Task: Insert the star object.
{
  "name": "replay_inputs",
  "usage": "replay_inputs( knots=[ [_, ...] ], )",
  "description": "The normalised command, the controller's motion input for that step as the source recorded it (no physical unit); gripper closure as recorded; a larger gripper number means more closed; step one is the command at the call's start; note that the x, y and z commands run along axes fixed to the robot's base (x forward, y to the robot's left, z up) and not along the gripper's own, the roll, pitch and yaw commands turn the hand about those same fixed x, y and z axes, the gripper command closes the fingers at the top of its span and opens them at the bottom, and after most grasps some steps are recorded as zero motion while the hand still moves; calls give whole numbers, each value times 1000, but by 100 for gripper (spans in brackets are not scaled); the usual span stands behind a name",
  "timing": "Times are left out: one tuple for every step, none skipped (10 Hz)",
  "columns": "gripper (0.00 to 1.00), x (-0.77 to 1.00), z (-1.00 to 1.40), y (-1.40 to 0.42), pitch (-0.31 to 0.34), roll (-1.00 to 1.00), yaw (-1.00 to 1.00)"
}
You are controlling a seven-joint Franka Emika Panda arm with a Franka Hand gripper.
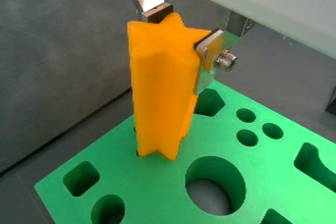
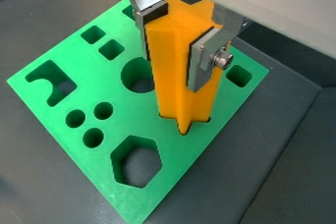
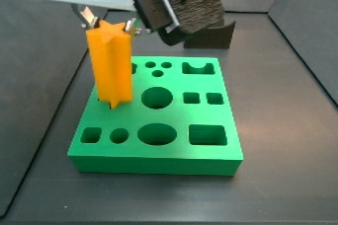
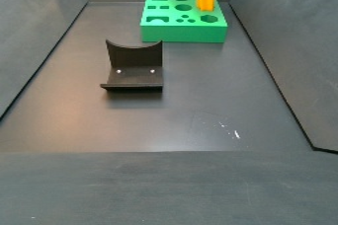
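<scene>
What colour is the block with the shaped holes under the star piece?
Bright green; the flat plastic block with shaped holes shows best in a wrist view, beneath the hand holding the orange ridged star prism.

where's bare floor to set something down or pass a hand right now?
Widest free patch: the dark floor in front of the fixture, out to both side walls. A narrower strip lies between the fixture and the green block. Crowded at the block: the gripper holds the star object upright on its top there.

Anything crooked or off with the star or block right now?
Nothing stands out. The gripper holds the star object upright at the green block, lower end in or at a hole near one edge. Fixture stands apart, untouched.
</scene>
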Motion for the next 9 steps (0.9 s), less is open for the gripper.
replay_inputs(
  knots=[
    [100, -149, -263, 0, -143, 0, 11],
    [100, -177, -220, -14, -179, 60, 14],
    [100, -160, -169, -43, -171, 100, 0],
    [100, -114, -246, -14, -180, 60, 0],
    [100, -123, -340, 0, -234, 0, 0],
    [100, -74, -309, 0, -200, 0, 0],
    [100, 0, -217, 0, -116, -57, 0],
    [100, 0, -134, 0, -110, -43, 0],
    [100, 0, 0, 0, 0, 19, 0]
  ],
)
